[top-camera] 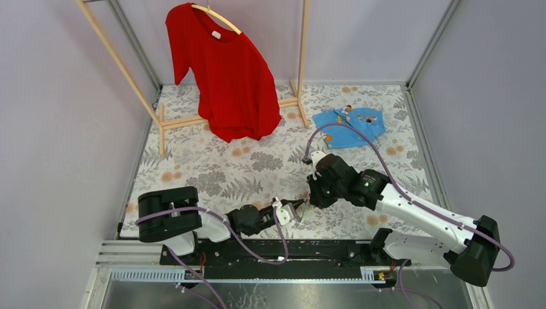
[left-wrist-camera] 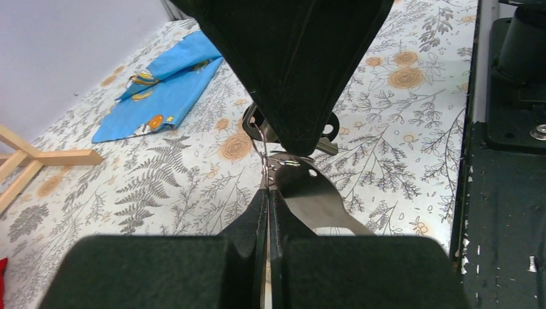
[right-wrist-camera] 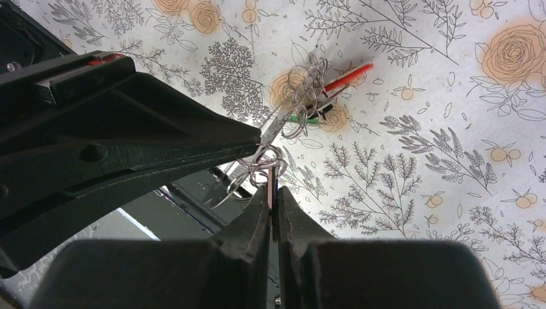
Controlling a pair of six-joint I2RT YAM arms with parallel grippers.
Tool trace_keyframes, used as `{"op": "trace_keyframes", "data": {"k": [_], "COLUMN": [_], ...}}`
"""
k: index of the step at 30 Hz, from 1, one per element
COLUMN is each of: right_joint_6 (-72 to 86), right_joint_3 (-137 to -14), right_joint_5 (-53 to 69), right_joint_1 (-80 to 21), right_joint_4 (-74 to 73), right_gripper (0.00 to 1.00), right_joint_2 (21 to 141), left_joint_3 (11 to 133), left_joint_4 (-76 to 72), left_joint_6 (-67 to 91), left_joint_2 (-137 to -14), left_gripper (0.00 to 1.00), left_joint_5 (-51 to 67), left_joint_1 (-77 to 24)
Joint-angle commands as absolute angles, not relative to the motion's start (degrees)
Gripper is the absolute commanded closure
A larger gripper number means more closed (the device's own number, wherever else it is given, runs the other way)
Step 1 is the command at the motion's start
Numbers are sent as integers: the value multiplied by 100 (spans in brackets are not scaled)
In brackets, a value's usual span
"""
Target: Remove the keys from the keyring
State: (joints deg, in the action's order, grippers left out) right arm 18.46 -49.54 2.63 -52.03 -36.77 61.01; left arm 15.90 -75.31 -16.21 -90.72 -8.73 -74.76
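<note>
At near edge, keyring is being clamped by L gripper & R gripper; slow counter-twisting is being advised.

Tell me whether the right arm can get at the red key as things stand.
Probably not yet. The red key shows close ahead of the right gripper, unblocked, but its fingers are shut on a wire ring of the bunch.
</note>
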Motion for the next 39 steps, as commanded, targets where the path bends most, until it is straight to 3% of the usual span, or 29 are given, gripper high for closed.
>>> {"op": "trace_keyframes", "data": {"k": [1, 8, 12, 15, 30, 39], "right_joint_6": [1631, 1537, 1468, 1431, 1176, 1011], "right_joint_3": [-4928, -4869, -4829, -4786, -4853, -5320], "right_joint_5": [174, 200, 260, 358, 639, 982], "right_joint_1": [-5208, -5211, -5212, -5211, -5244, -5315], "right_joint_4": [-3266, -3072, -2961, -2891, -2788, -2070], "right_gripper": [100, 100, 100, 100, 100, 100], "right_joint_2": [5761, 5595, 5530, 5508, 5712, 6431], "left_joint_3": [1395, 1403, 1406, 1400, 1514, 1236], "left_joint_4": [-7676, -7764, -7770, -7770, -7074, -6345], "left_joint_6": [-1861, -1896, -1827, -1849, -1671, -1650], "left_joint_2": [-9029, -9033, -8904, -8816, -8082, -7182], "left_gripper": [100, 99, 81, 73, 64, 58], "left_joint_5": [-1295, -1489, -1624, -1639, -986, -1948], "left_joint_1": [-7550, -7576, -7576, -7582, -7576, -7576]}}
